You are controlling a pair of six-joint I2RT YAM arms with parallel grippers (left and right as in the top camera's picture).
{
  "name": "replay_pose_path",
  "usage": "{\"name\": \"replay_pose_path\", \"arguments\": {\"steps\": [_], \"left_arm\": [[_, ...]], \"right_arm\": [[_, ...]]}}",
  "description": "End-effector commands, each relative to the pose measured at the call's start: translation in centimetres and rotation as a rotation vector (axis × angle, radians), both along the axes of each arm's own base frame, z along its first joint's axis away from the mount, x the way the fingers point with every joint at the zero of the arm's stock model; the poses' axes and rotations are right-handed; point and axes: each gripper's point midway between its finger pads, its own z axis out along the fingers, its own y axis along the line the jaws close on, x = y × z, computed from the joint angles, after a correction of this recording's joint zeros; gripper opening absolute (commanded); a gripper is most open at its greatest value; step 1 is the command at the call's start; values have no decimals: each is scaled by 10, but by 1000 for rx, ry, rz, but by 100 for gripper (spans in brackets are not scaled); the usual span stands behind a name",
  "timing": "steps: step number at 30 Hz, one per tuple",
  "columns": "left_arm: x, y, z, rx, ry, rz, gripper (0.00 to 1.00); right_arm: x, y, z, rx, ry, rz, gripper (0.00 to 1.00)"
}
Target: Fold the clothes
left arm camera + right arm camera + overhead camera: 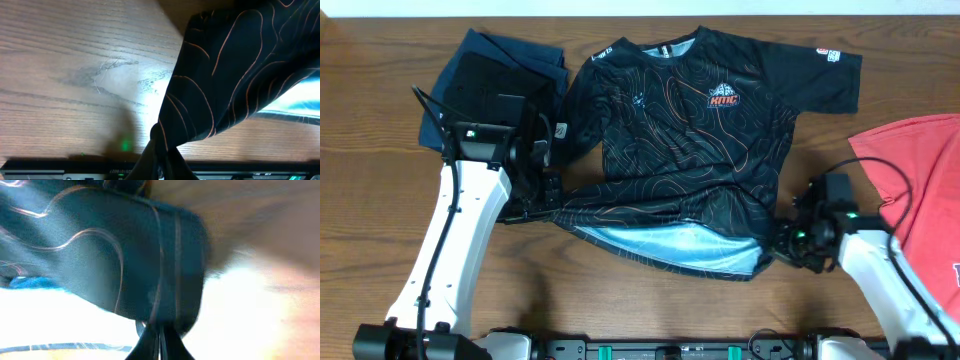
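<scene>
The black jersey (695, 120) with orange contour lines lies spread across the middle of the table, its bottom hem lifted and turned up so the pale blue lining (670, 245) shows. My left gripper (555, 190) is shut on the jersey's lower left hem corner (165, 135); the fabric rises from the pinched jaws in the left wrist view. At the lower right corner my right gripper (782, 245) is shut on the jersey's hem (165, 315), which bunches just above the closed fingers in the blurred right wrist view.
Folded navy garments (490, 80) sit at the back left, partly under my left arm. A red T-shirt (925, 190) lies at the right edge. Bare wooden table (650, 310) runs along the front.
</scene>
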Motion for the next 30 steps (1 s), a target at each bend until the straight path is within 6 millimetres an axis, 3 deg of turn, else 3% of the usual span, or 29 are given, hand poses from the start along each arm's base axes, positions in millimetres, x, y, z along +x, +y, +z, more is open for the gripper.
{"name": "replay_pose_path", "arguments": {"steps": [1,5,9,16,25,30], "left_arm": [[0,3,4,12,-11,2,6],[-7,9,4,44,18,-3,6],[-17,13,4,64,55,-4,6],[-37,15,7,73,139,-6,6],[-62,18,12,84,245,-8,6],[-67,13,13,56,263,-5,6]], "right_arm": [[21,-31,39,-137,-120,-19,1],[17,-73,76,-304,-167,-174,1],[6,-99,93,-397,-192,-327,1],[-30,-113,88,-475,-51,-447,1],[-30,-113,88,-474,-51,-453,1],[-33,-126,91,-539,-53,-550,1]]}}
